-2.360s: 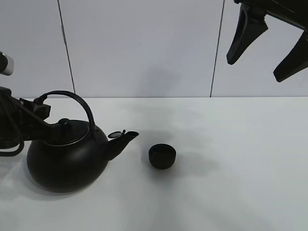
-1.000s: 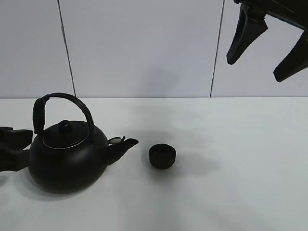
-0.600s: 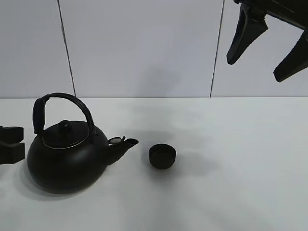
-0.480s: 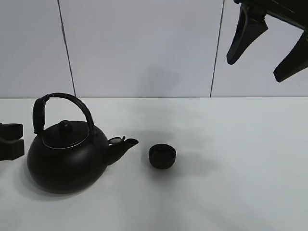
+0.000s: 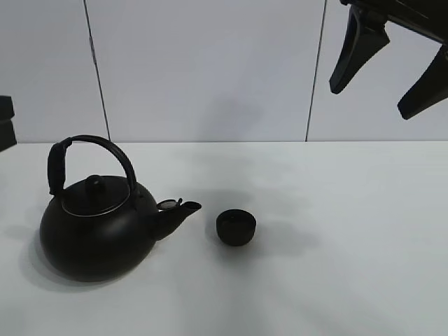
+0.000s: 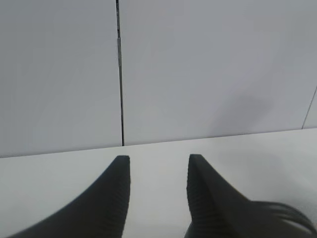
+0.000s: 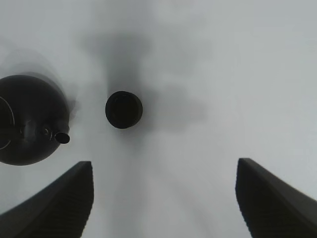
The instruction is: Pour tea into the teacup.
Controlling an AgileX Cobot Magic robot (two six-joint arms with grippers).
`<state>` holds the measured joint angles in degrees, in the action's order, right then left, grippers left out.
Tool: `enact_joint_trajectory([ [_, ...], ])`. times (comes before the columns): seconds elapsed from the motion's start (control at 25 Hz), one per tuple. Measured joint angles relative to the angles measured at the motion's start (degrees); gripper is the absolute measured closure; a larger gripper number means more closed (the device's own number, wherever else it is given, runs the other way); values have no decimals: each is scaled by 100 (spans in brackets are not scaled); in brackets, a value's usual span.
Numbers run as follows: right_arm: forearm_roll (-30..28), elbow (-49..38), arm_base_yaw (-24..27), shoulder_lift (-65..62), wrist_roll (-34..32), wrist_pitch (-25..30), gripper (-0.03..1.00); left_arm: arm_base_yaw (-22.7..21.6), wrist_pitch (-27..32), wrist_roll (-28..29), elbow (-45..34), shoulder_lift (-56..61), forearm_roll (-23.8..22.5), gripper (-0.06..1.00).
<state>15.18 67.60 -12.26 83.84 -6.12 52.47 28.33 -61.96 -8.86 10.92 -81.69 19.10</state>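
Both claws gape empty: left claw (image 6: 156, 171) has lifted clear of the kettle (image 5: 98, 224); right claw (image 5: 388, 66) hangs high above the teacup (image 5: 236, 227).

Teacup (image 7: 124, 109) beside kettle (image 7: 27, 121) spout, beyond wide-spread right tool (image 7: 163, 198) fingers.

- Your right gripper (image 5: 387, 70) hangs high up, its two fingers spread wide apart.
- Your left gripper (image 6: 157, 171) is open too, holding nothing, pointing at the wall.
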Motion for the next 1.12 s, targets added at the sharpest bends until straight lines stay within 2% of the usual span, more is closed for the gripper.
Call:
enact_joint_trajectory([
  [0.08, 0, 0, 0, 0, 0, 0, 42, 0, 532, -27, 233, 259, 17, 66],
  [0.36, 0, 0, 0, 0, 0, -4, 42, 0, 3708, -176, 1562, 628, -173, 66],
  [0.6, 0, 0, 0, 0, 0, -4, 42, 0, 6196, -183, 3180, 636, -264, 66],
  [0.76, 0, 0, 0, 0, 0, -22, 42, 0, 8087, -171, 4391, 489, -294, 57],
  [0.88, 0, 0, 0, 0, 0, -57, 42, 0, 8937, 137, 5136, 149, -313, 50],
  [1.12, 0, 0, 0, 0, 0, -56, 42, 0, 9858, 1240, 5989, -774, -459, 47],
])
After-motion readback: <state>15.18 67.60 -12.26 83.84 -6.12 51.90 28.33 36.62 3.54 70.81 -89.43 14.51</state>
